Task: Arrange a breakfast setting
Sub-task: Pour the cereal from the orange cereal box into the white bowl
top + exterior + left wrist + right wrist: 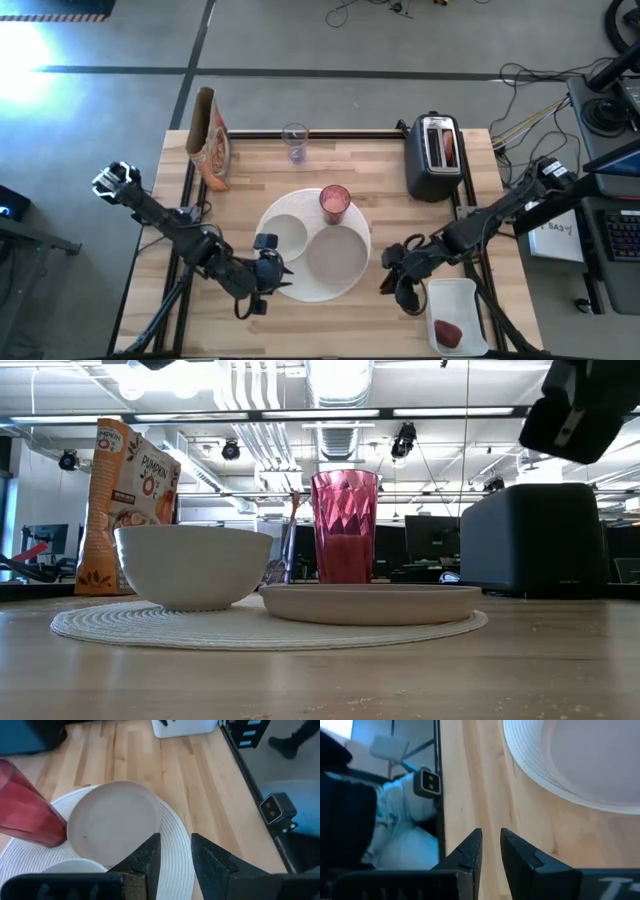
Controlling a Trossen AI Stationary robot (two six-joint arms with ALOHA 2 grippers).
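Note:
On a round white woven mat (300, 288) stand a small white bowl (285, 234), a large white plate (338, 256) and a pink tumbler (335, 203). In the low view the bowl (193, 565) is left of the plate (370, 603), and the tumbler (345, 525) stands behind them. My left gripper (175, 854) hovers over the mat's near-left rim. Its fingers stand a narrow gap apart with nothing between them. My right gripper (491, 851) hovers over bare wood right of the mat, also narrowly open and holding nothing. A dark-red fruit (447, 332) lies on the white tray (462, 296). A brown piece (450, 148) shows in the toaster's slot.
The black-and-silver toaster (432, 160) stands at the far right, a clear glass (294, 140) at the far middle and a cereal bag (210, 140) at the far left. The tray sits at the near right corner. A small camera (274, 809) is fixed at the table's near edge.

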